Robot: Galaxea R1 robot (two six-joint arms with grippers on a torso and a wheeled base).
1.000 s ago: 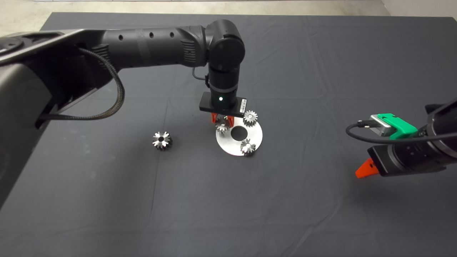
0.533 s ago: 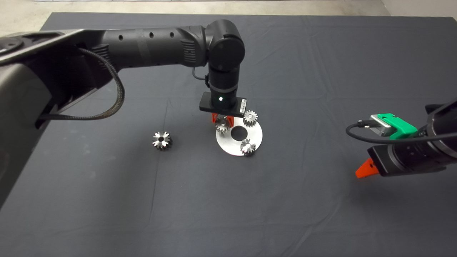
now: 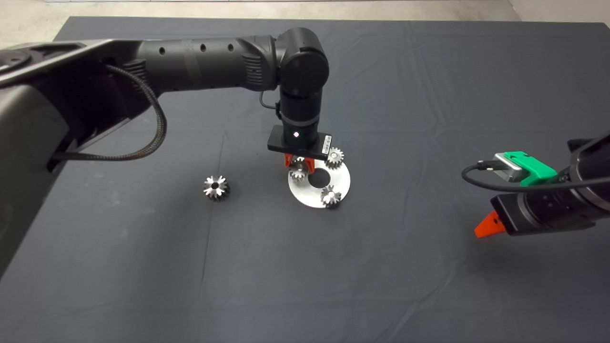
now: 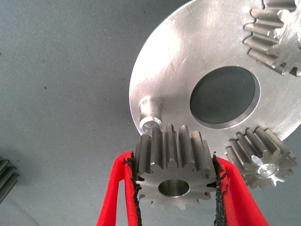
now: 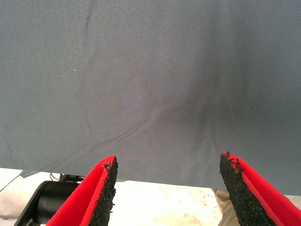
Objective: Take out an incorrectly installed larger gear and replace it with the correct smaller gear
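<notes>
My left gripper (image 3: 299,165) is shut on a smaller gear (image 4: 174,172), holding it just beside the bare peg (image 4: 150,120) of the round silver plate (image 3: 305,193). Two more smaller gears sit on that plate, one at its far edge (image 3: 334,156) and one at its near edge (image 3: 330,196). The larger gear (image 3: 217,187), with deep star-like teeth, lies on the mat to the left of the plate. My right gripper (image 5: 167,188) hangs open over bare mat at the right side, holding nothing.
The plate has a large round centre hole (image 4: 225,96). A black cable loops under the left arm (image 3: 143,147). The mat's far edge meets a pale floor (image 3: 286,8).
The left gripper has shifted slightly to the right with the smaller gear in it, closer over the plate. The right arm has not moved.
</notes>
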